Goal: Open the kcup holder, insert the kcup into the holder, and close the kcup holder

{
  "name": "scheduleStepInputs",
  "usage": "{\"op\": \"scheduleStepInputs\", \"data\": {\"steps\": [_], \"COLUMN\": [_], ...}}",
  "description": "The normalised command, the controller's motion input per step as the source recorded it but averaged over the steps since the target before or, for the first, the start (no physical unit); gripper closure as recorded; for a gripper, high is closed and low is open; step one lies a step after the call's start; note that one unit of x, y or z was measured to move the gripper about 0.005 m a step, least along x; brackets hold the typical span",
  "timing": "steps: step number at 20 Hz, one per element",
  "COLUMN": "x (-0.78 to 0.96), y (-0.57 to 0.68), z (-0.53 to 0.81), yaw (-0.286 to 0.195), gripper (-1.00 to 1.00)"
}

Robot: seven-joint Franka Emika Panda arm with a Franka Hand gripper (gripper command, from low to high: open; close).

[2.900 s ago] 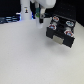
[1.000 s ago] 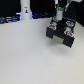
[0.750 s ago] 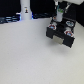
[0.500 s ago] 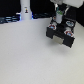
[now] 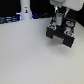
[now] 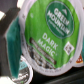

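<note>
The kcup holder [image 5: 61, 35] is a black boxy unit holding round kcups with white rims, on the white table at the exterior view's right. My gripper [image 5: 58, 19] hangs just above its back edge. In the wrist view the kcup [image 6: 52, 30] fills the picture: a green lid that reads "Green Mountain Dark Magic" on a white cup. It sits tilted against a teal finger pad [image 6: 16, 44], so the gripper is shut on it. The exterior view is too blurred to tell whether a drawer is open.
A white bottle-like post with a dark mark [image 5: 24, 10] stands at the back, toward the exterior view's left. Dark shapes with a blue light [image 5: 10, 19] line the back edge. The white table [image 5: 30, 57] spreads out in front.
My gripper has moved from beside the white post to the exterior view's right and now hangs over the kcup holder. In the last second it has hardly shifted.
</note>
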Motion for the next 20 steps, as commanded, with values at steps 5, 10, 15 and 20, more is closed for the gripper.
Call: {"op": "scheduleStepInputs", "data": {"steps": [5,10,15,20], "x": [0.27,0.51,0.43,0.13], "y": [0.15,0.39,0.27,0.06], "z": [0.06,0.16,0.19,0.01], "yaw": [0.000,-0.001,-0.011,-0.003], "gripper": [1.00,1.00,1.00,1.00]}}
